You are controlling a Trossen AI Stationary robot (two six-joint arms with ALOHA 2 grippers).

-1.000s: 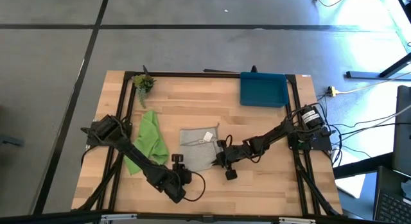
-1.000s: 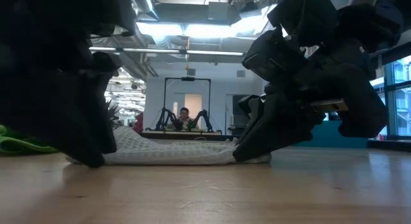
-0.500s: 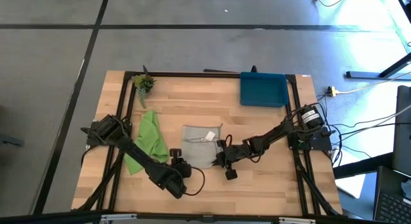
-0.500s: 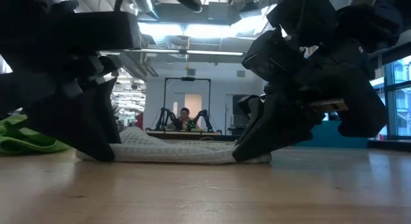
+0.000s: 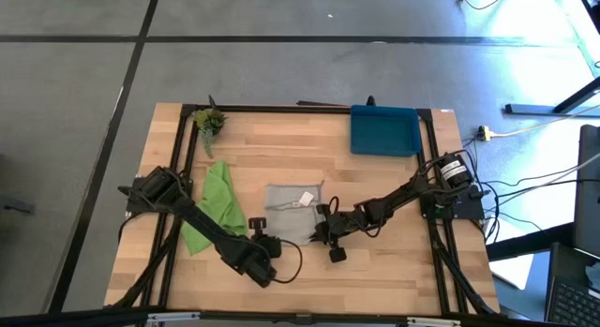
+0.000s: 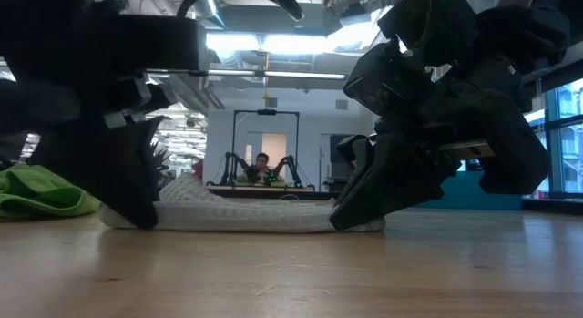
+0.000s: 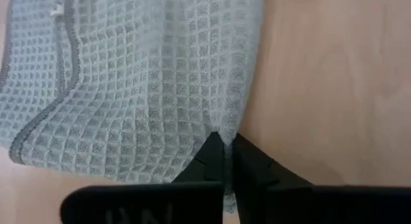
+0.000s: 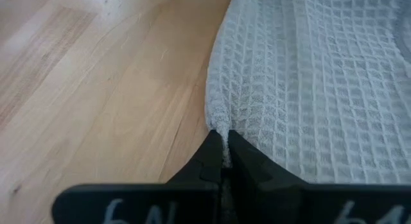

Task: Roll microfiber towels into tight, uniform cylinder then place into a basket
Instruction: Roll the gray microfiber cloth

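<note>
The light grey microfiber towel (image 5: 289, 215), white tag (image 5: 305, 200) up, lies spread on the wooden table between my two grippers. My left gripper (image 5: 265, 236) is shut at its near left corner and my right gripper (image 5: 322, 230) is shut at its near right corner. In the low view the towel (image 6: 246, 215) stretches flat between the left gripper (image 6: 138, 218) and the right gripper (image 6: 351, 218). The lime green towel (image 5: 217, 207) lies crumpled to the left. The dark-blue basket (image 5: 384, 130) stands at the far right. My left gripper pinches the grey towel's edge (image 7: 226, 124) at its near left corner between its two fingertips, slanting down from the near side. The cloth puckers at the tips; one layer or several, I cannot tell. The towel rests on the table. My right gripper pinches the towel's edge (image 8: 218, 124) at the near right corner between its two fingertips, slanting down. A small ridge of cloth is gathered at the tips. The rest of the towel lies flat on the table.
A small potted plant (image 5: 208, 121) stands at the far left corner. Bare wood lies between the grey towel and the basket and along the near edge. A black frame runs along the table's sides. A person (image 6: 262, 163) sits far off in the room.
My left gripper has moved toward the table's far edge, onto the grey towel's near left corner. In the low view the towel's raised left part has settled lower. My right gripper has kept still.
</note>
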